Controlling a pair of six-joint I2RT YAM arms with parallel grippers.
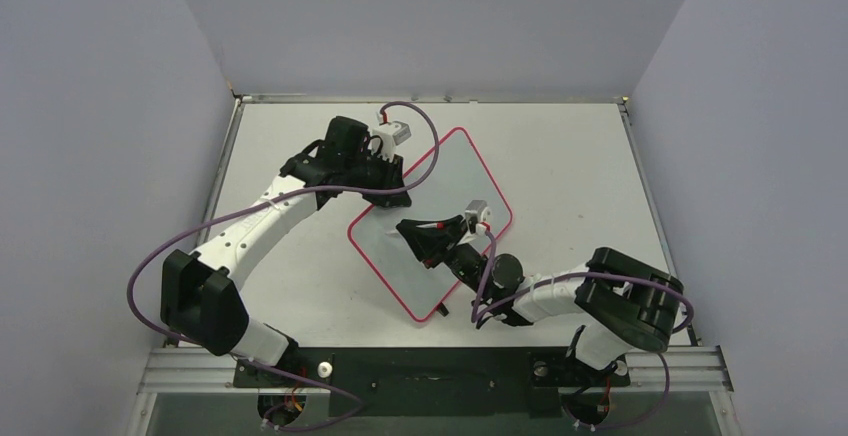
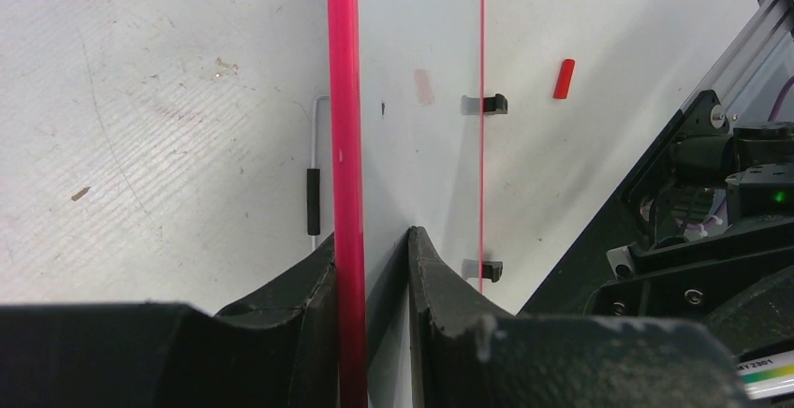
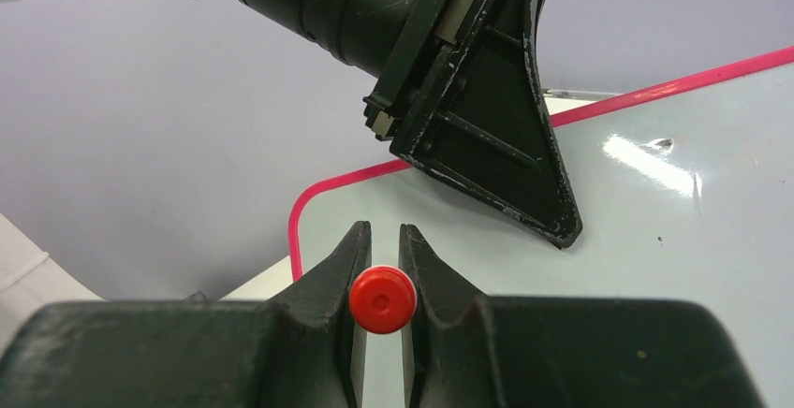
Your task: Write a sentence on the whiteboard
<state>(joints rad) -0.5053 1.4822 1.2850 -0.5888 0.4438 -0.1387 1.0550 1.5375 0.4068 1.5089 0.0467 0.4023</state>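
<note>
The whiteboard point(image 1: 440, 191) lies turned like a diamond in the middle of the table, with a red-pink border. I see no lettering of the sentence on it. My left gripper point(image 1: 398, 163) is shut on the board's far-left edge; in the left wrist view the fingers point(image 2: 426, 277) clamp the red border point(image 2: 344, 99). My right gripper point(image 1: 428, 230) is over the board's near half, shut on a red marker point(image 3: 382, 299) whose round red end faces the wrist camera. Two black clips point(image 2: 494, 104) sit on the board's near-right edge.
A red marker cap point(image 2: 563, 79) lies on the table off the board's near-right edge. A thin metal rod with a black sleeve point(image 2: 314, 197) lies beside the board's gripped edge. A faint pink smudge point(image 2: 423, 87) marks the board. Grey walls close in the table on three sides.
</note>
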